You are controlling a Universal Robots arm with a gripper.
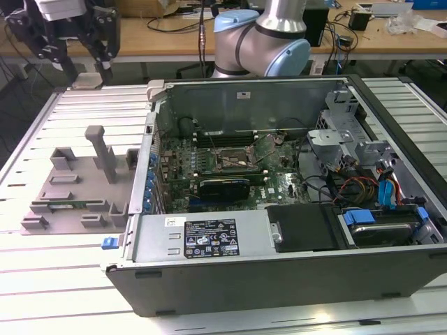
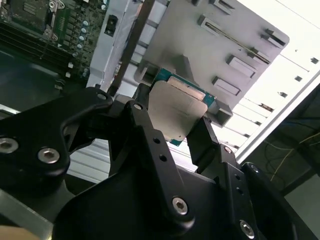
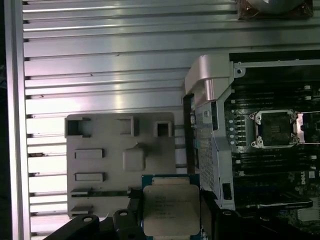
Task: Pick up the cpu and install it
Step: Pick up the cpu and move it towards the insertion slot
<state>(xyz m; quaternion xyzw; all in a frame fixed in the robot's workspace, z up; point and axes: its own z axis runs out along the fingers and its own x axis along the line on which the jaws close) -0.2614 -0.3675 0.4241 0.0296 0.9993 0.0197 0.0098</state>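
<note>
We see the gripper (image 2: pixel 172 114) clamped on the cpu (image 2: pixel 181 102) over the grey tray's (image 3: pixel 112 172) edge; a slip or tilt could misalign it at the socket (image 3: pixel 274 129).

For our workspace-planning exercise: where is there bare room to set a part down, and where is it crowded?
Free: ribbed table in front of the grey tray, and the strip at the exterior view's right of the computer case. Crowded: inside the case.

Both wrist views close above tray (image 3: pixel 110 137)
</note>
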